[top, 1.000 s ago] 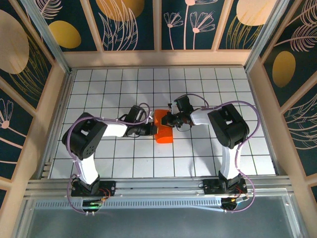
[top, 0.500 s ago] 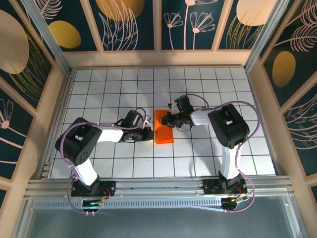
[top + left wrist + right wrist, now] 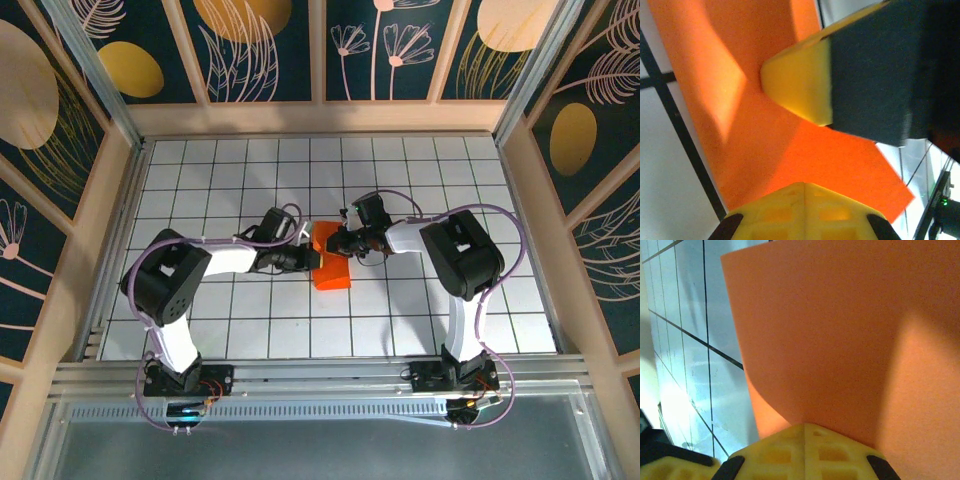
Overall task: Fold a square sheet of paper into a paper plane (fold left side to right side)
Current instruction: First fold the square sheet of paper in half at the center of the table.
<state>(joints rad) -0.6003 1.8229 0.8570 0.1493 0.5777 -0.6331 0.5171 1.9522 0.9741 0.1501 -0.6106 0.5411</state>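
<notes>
At the near edge of the surface (image 3: 250, 320), the left arm (image 3: 170, 285) and right arm (image 3: 460, 255) rise from their mounts and bend inward, meeting near the middle of the white grid.

The left gripper (image 3: 308, 260) reaches in from the left. It is clenched, with its tip at the left edge of the orange paper (image 3: 333, 272). In the left wrist view its joined yellow fingertips (image 3: 790, 205) sit low and centred against the paper (image 3: 740, 100), which spreads ahead over the tiles. I cannot tell whether they pinch a layer or just press on it. Just past them a yellow finger (image 3: 800, 85) of the other gripper, black behind, comes down onto the same sheet.

The right gripper (image 3: 338, 243) comes in from the right, slightly farther back. It is also clenched and touches the far part of the paper. In the right wrist view its tip (image 3: 804, 432) is closed at the bottom. The paper (image 3: 840, 340) covers most of what lies ahead, and its left edge curves down toward the tip. I cannot tell whether a layer is caught there.

The paper lies folded, a narrow block near the centre of the surface, between the two grippers.

Beyond it, tiles run to the wooden rim (image 3: 320, 118), and dark panels (image 3: 400, 50) with gold leaves stand behind.
</notes>
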